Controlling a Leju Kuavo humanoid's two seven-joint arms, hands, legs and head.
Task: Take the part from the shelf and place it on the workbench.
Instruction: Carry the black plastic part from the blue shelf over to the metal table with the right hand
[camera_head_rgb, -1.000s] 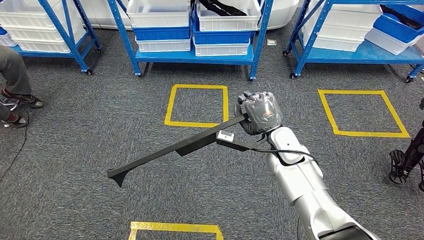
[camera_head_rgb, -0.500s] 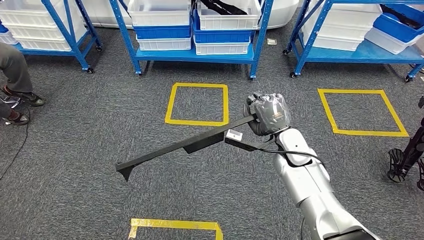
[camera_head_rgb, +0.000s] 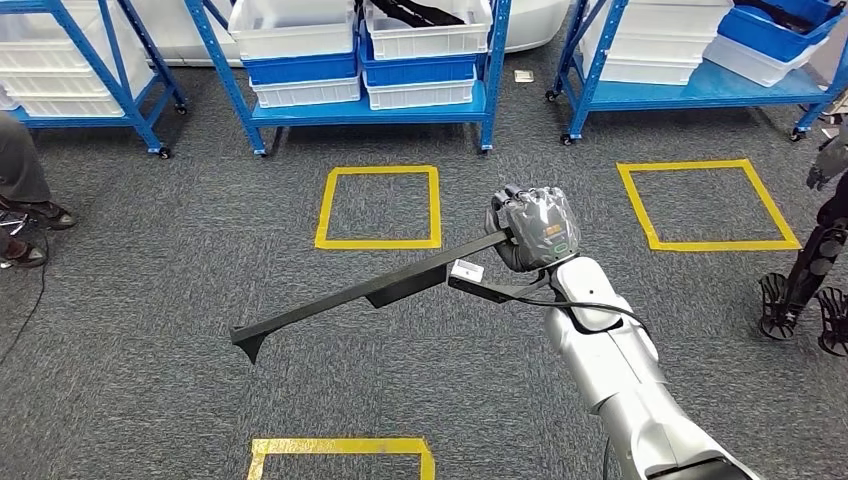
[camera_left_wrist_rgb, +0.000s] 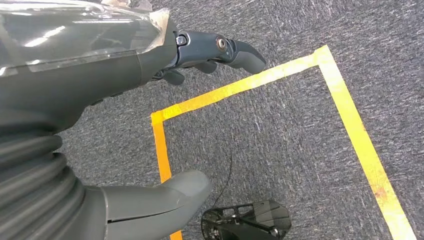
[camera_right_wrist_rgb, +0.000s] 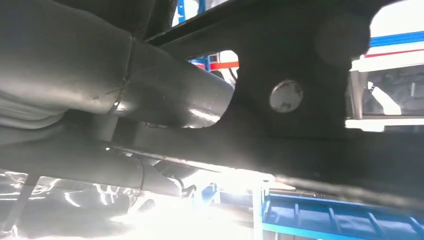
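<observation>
Head view has shifted; right hand (camera_head_rgb: 535, 228) still grips the part (camera_head_rgb: 370, 292), left hand (camera_left_wrist_rgb: 150, 65) empty

grey carpet floor (camera_head_rgb: 150, 400) bears yellow tape squares (camera_head_rgb: 379, 207) and blue shelves (camera_head_rgb: 360, 105), seemingly on castors.

The robot's glossy silver, rounded right arm (camera_head_rgb: 615, 370) carries a thin black cable looped at the wrist and ends in a dark grey right hand (camera_head_rgb: 536, 228) under clear plastic wrap, marked with a small green ring; the grey left hand (camera_left_wrist_rgb: 125, 65) has a ribbed cover, thick thumb and round screw
</observation>
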